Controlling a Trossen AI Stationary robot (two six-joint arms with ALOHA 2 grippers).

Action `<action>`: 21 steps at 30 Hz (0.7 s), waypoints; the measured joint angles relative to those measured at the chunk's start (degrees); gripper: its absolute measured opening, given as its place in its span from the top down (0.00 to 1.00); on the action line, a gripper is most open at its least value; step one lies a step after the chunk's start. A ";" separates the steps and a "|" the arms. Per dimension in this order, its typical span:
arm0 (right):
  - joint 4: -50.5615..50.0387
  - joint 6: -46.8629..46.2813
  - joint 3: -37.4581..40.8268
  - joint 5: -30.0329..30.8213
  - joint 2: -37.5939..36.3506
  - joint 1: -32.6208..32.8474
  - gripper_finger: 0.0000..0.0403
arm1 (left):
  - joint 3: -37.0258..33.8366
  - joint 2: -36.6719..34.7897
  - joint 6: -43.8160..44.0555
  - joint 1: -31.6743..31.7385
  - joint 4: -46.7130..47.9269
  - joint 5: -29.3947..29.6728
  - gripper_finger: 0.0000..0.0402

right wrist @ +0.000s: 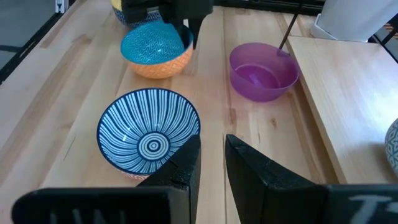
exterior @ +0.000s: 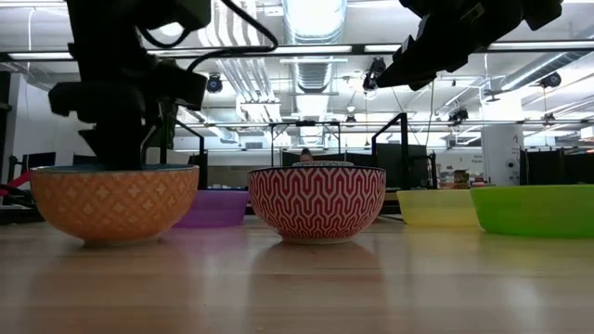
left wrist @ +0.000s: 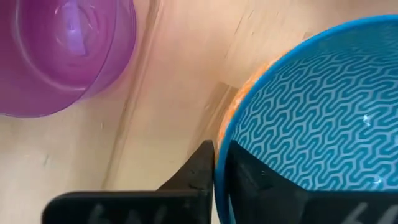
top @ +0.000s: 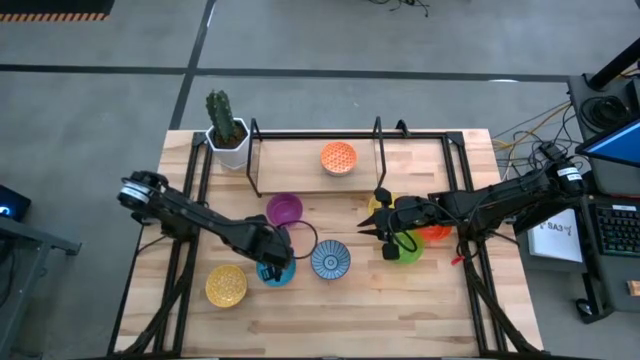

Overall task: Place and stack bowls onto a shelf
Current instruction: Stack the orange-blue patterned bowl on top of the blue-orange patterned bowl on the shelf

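The left gripper [top: 272,262] is seen left of centre in the high view, its fingers [left wrist: 199,171] clamped on the rim of a bowl [left wrist: 311,112] with a blue zigzag-patterned inside and an orange outside: one finger outside the wall, one inside. The right gripper [top: 385,232] is at right of centre, over the yellow bowl [exterior: 436,206] and beside the green bowl [top: 408,246]; its fingers [right wrist: 186,165] are held slightly apart around nothing.

The shelf [top: 300,170], a pale wooden board in thin black rails, lies at upper centre of the high view, with one orange dotted bowl [top: 338,157] on it. A translucent purple bowl [right wrist: 263,70] stands just below the shelf, a blue-and-white striped bowl [right wrist: 149,135] at centre, and a yellow dotted bowl [top: 226,285] at lower left.

The low view shows the outer walls most clearly: an embossed orange diamond pattern on the held bowl and red-and-white chevrons on the middle bowl [exterior: 317,201].
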State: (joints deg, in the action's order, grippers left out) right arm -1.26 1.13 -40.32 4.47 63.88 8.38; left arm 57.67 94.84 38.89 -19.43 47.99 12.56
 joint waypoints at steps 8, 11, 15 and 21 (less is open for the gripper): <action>0.28 1.09 0.00 0.00 0.00 0.00 0.84 | -0.50 -5.77 2.63 0.03 0.63 1.47 0.99; 0.23 2.08 0.00 0.00 -0.15 0.00 0.84 | -0.46 -9.23 3.51 0.50 -1.68 3.06 0.99; -0.01 5.36 0.02 0.04 -1.79 -0.28 0.84 | -0.44 -13.35 3.58 3.01 -7.05 3.59 0.99; -0.99 10.43 0.02 0.07 -7.44 -2.35 0.84 | -0.28 -17.37 0.90 10.25 -12.67 5.75 0.99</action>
State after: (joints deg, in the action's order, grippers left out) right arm -2.24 11.56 -40.29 4.54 56.43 6.03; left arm 57.39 77.47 39.79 -9.18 35.32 18.31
